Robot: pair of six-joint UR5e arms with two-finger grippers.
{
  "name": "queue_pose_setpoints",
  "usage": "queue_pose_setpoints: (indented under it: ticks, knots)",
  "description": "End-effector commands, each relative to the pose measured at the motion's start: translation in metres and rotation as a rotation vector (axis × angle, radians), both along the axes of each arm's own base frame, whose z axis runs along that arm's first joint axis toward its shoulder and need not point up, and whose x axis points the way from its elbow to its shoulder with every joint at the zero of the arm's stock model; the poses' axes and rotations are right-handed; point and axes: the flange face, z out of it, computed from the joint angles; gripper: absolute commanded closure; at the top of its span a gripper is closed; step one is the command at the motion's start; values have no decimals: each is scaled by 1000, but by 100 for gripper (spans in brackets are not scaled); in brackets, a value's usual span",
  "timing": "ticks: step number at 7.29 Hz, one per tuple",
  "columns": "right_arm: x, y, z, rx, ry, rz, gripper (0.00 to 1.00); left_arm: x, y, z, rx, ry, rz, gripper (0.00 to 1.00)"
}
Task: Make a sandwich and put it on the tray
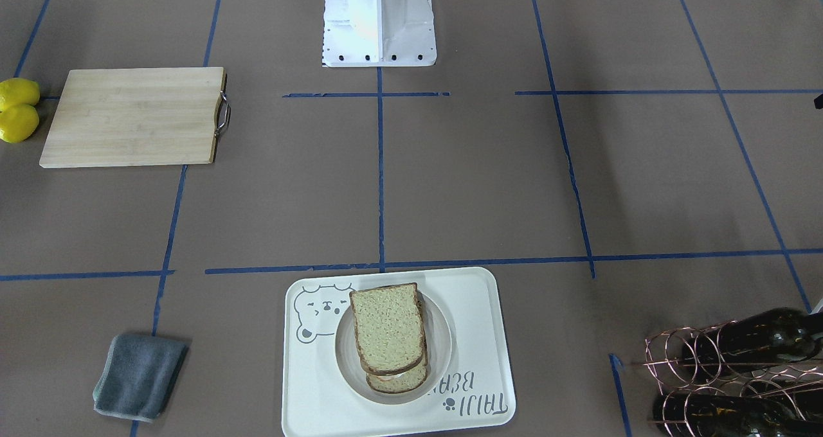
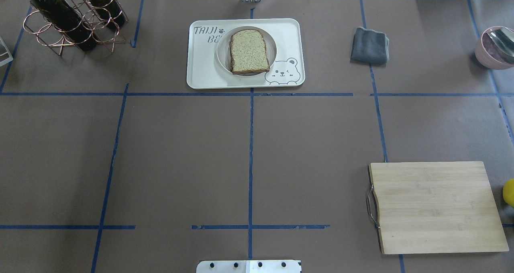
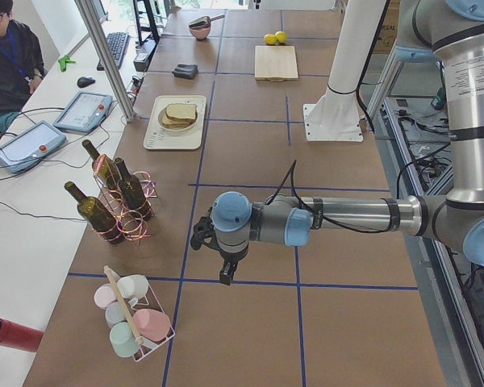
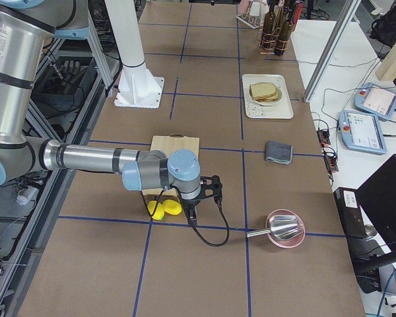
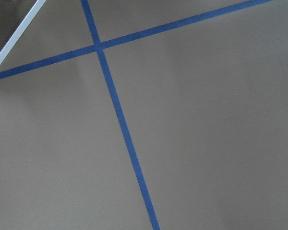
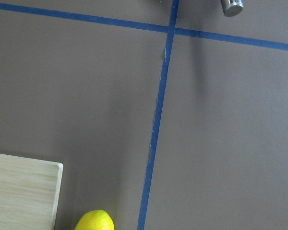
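Observation:
The sandwich (image 1: 389,334), two brown-crusted bread slices stacked slightly askew, sits in a small round white bowl (image 1: 443,334) on the cream bear-face tray (image 1: 476,308). It also shows in the overhead view (image 2: 249,51) on the tray (image 2: 200,72) at the table's far middle. Only a sliver of white filling shows between the slices. My left gripper (image 3: 223,272) hangs over bare table far to the left of the tray; it is open. My right gripper (image 4: 190,212) hangs near the lemons, far from the tray; it is open too.
A wooden cutting board (image 2: 435,206) lies near right, with two lemons (image 1: 18,109) beside it. A grey cloth (image 2: 369,45) lies right of the tray. A copper wine rack (image 2: 68,20) stands far left, a pink bowl with a metal scoop (image 2: 496,46) far right.

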Motion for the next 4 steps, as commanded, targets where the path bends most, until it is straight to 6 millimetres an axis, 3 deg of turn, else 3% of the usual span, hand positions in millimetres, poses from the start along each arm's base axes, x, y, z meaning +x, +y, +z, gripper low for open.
queue_pose_setpoints:
  ticks: [1, 4]
  knots:
    - [0, 1, 1, -1, 1, 0, 0, -33, 10, 10, -21, -3, -76, 0]
    - [0, 1, 2, -1, 6, 1, 0, -33, 13, 16, -42, -6, -82, 0]
